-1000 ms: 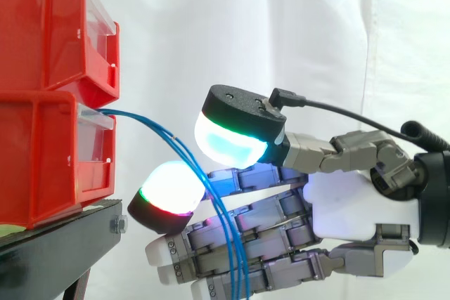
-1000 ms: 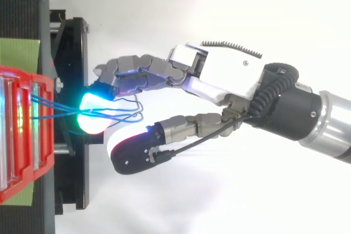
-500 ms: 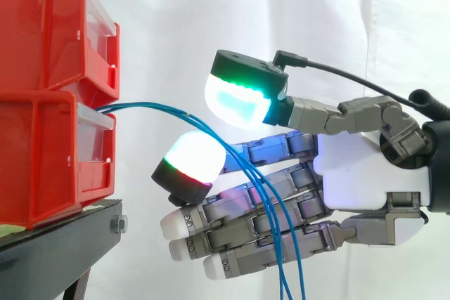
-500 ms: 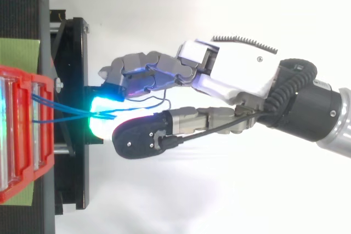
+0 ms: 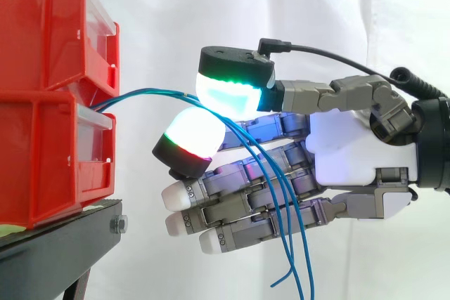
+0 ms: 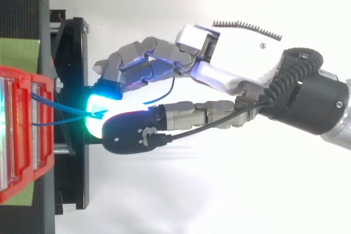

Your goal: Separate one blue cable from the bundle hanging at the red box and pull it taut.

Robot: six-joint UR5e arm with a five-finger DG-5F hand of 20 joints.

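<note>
Bundle of blue cables (image 5: 151, 91) led out of the red box (image 5: 42, 159), pinched just beside the box between glowing pads (image 5: 228, 93) of the hand (image 5: 348, 152), loose ends left hanging farther out

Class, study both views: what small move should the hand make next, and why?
Probably draw the hand straight back from the red bin. Its thumb pad and one finger pad pinch the blue cables, which curve slack between bin and pads. At least two strands enter the pinch, so go gently.
</note>
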